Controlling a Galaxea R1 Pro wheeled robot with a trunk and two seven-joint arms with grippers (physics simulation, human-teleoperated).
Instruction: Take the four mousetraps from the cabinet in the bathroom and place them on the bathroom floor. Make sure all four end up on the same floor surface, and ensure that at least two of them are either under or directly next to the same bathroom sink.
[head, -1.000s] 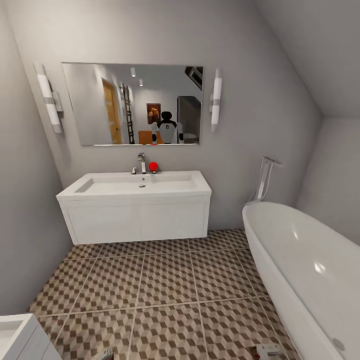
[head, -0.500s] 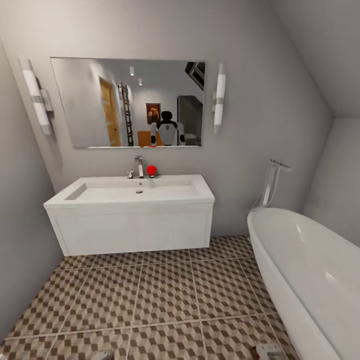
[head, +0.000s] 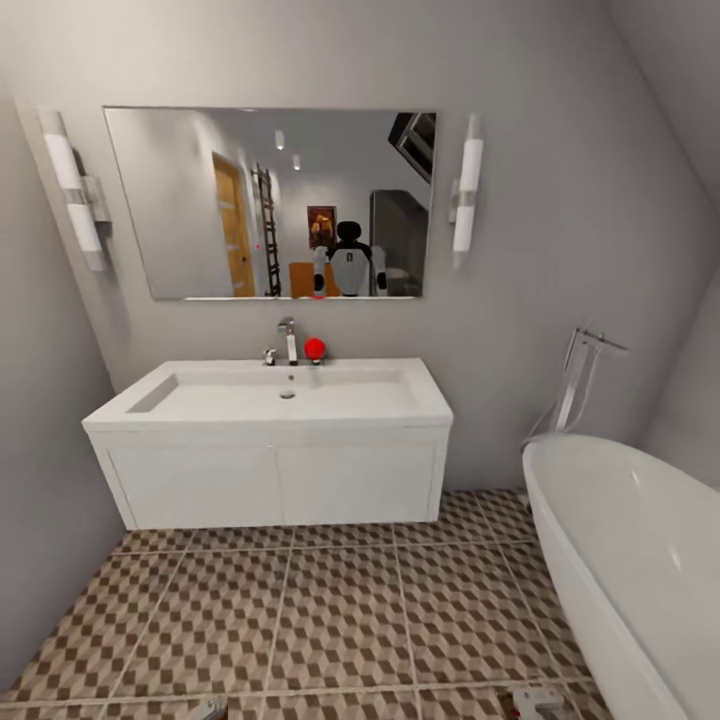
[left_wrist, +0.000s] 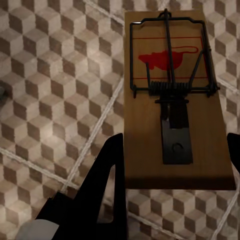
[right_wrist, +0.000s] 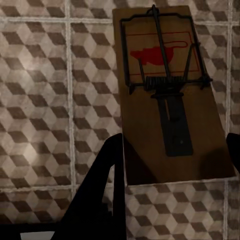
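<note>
My left gripper (left_wrist: 175, 150) is shut on a mousetrap (left_wrist: 175, 100), a small brown wooden board with a red mouse print and a dark metal spring bar. The board hangs above the bathroom floor (left_wrist: 45, 100) and spans the gap between the two black fingers (left_wrist: 107, 170). My right gripper (right_wrist: 172, 150) is shut on a second mousetrap (right_wrist: 170, 105) in the same way, over the cube-pattern tiles (right_wrist: 40, 75). In the head view the white bathroom sink (head: 270, 485) stands ahead against the wall, with the tiled floor (head: 340, 620) in front of it. The cabinet is under the sink.
A white bathtub (head: 620, 560) fills the right side, with a chrome tap (head: 580, 380) behind it. Above the sink hang a mirror (head: 270, 200) and two wall lamps. A small red object (head: 315, 348) sits beside the faucet (head: 290, 340). A wall closes the left side.
The head camera has moved towards the sink and turned, so the sink and mirror look larger. The small white unit at the lower left has left the picture.
</note>
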